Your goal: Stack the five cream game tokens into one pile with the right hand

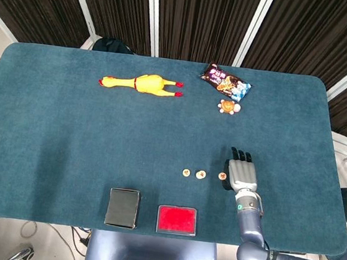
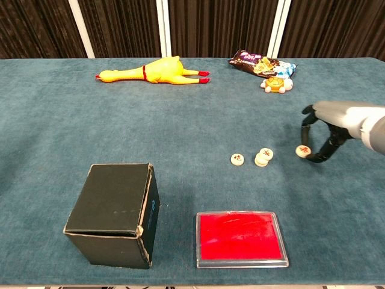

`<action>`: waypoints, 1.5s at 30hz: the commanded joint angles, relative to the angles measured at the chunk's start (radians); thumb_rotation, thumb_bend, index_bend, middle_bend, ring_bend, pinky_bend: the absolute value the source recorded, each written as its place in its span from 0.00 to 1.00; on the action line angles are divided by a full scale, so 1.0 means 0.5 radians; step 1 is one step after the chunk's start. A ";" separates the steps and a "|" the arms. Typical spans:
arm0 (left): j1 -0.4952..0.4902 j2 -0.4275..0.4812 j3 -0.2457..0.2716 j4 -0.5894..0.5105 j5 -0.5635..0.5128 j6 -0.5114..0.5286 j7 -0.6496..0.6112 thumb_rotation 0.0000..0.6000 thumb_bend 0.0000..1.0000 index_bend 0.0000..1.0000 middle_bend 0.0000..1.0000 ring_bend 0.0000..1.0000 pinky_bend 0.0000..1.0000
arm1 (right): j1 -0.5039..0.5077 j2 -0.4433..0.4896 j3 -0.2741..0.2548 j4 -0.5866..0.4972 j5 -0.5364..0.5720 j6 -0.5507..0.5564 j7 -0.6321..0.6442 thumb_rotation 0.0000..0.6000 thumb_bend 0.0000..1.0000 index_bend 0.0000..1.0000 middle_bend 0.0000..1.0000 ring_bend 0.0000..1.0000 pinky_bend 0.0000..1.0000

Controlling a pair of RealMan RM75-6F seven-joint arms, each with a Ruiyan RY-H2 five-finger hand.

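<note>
While the right hand [image 2: 322,135] is pinching one cream token [image 2: 302,151], the small pile of tokens [image 2: 263,157] is sitting just to its left.

Tokens are small cream discs w/ a red mark on top. One single token [image 2: 237,159] lies flat on the felt, leftmost of the row. Just right of it is a short stack [image 2: 263,157], its top disc tilted and slid off to the right, not squared up; can't tell how many are in it. Third token [image 2: 302,151] sits further right, apart from the stack, pinched between the fingertips of the right hand [image 2: 328,129], tilted, red mark facing the camera.
</note>
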 commanded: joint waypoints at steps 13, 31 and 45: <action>-0.003 0.001 -0.006 0.008 -0.009 -0.006 -0.016 1.00 0.12 0.14 0.00 0.00 0.03 | 0.196 -0.130 0.069 0.005 0.159 0.040 -0.165 1.00 0.39 0.53 0.00 0.00 0.00; -0.001 0.006 -0.004 0.005 -0.008 -0.004 -0.011 1.00 0.12 0.14 0.00 0.00 0.03 | 0.254 -0.164 0.041 -0.001 0.189 0.063 -0.172 1.00 0.39 0.53 0.00 0.00 0.00; -0.002 0.006 -0.006 0.008 -0.008 -0.002 -0.014 1.00 0.12 0.14 0.00 0.00 0.03 | 0.283 -0.187 0.026 0.012 0.197 0.084 -0.189 1.00 0.39 0.43 0.00 0.00 0.00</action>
